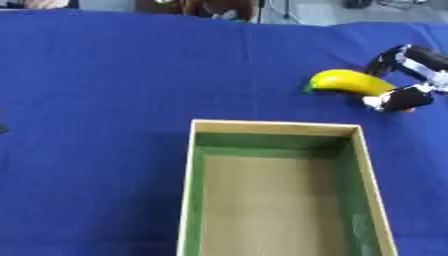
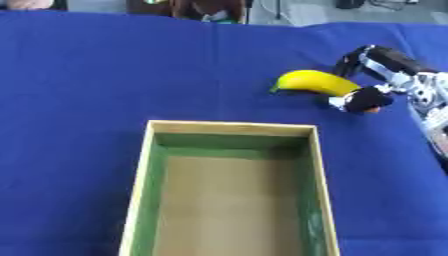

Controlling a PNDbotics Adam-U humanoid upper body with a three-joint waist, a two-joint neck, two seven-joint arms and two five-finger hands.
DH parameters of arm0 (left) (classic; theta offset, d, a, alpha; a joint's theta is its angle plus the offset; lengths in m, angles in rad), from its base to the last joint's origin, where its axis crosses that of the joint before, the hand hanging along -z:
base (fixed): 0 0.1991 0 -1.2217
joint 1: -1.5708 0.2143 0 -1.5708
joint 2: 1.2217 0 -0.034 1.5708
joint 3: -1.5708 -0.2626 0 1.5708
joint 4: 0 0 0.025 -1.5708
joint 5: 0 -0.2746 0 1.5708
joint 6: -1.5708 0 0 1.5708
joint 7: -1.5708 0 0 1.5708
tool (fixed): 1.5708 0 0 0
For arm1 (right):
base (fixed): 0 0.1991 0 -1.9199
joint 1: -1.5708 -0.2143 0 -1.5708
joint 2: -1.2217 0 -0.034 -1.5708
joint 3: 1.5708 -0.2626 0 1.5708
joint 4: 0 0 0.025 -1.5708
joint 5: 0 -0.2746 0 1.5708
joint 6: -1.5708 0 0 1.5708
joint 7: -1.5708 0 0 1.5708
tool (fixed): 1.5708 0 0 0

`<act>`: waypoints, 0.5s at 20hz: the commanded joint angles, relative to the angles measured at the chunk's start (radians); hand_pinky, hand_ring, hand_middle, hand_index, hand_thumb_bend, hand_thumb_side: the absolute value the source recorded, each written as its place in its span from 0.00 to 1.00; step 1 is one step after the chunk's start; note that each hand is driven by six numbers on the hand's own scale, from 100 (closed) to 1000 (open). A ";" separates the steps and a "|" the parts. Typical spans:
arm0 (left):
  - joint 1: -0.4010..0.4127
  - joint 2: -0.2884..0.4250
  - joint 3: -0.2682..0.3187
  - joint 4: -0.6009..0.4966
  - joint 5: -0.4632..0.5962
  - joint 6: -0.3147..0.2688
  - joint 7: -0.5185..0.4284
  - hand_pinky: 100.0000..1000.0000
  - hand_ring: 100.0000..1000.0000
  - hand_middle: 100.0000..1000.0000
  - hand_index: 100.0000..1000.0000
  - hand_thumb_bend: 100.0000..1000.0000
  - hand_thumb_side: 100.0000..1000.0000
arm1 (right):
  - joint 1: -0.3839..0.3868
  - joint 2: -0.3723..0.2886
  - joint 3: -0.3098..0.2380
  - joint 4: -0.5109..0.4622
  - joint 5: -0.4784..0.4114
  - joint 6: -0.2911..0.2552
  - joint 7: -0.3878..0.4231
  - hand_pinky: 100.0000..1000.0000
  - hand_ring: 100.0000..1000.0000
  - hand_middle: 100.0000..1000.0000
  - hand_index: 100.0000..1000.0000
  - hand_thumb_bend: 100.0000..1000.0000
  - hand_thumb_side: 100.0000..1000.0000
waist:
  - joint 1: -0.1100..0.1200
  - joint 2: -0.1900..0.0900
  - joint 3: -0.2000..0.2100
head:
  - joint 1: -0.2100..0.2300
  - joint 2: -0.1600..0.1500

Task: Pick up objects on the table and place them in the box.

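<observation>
A yellow banana (image 2: 311, 81) lies on the blue cloth, up and to the right of the box. My right hand (image 2: 385, 64) comes in from the right edge and is open around the banana's right end, fingers arched over the top and the thumb (image 2: 361, 100) below it. A small orange bit shows just under the thumb; I cannot make out what it is. The open wooden box (image 2: 232, 128), green on its inner walls, stands at the bottom centre with nothing inside. My left hand is out of view.
Blue cloth (image 1: 114, 75) covers the whole table. A small dark shape (image 1: 3, 129) touches the left edge. Beyond the far table edge are dark items and a grey floor.
</observation>
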 commanded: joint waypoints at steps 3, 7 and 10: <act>0.000 0.011 0.004 -0.017 -0.003 0.003 0.000 0.38 0.49 0.57 0.81 0.00 1.00 | -0.009 -0.049 -0.008 -0.020 -0.008 -0.002 0.000 0.74 0.72 0.60 0.73 0.36 0.38 | 0.002 -0.028 -0.003 | 0.005 -0.002; 0.003 0.011 0.004 -0.017 -0.003 0.004 -0.001 0.38 0.49 0.57 0.81 0.00 1.00 | -0.010 -0.053 -0.007 -0.029 -0.013 -0.001 -0.003 0.74 0.72 0.60 0.73 0.36 0.39 | 0.002 -0.029 -0.006 | 0.007 -0.002; 0.003 0.011 0.004 -0.017 -0.003 0.005 -0.001 0.38 0.49 0.57 0.81 0.00 1.00 | -0.010 -0.053 -0.007 -0.031 -0.014 0.000 -0.004 0.74 0.72 0.59 0.73 0.35 0.39 | 0.002 -0.029 -0.008 | 0.008 -0.003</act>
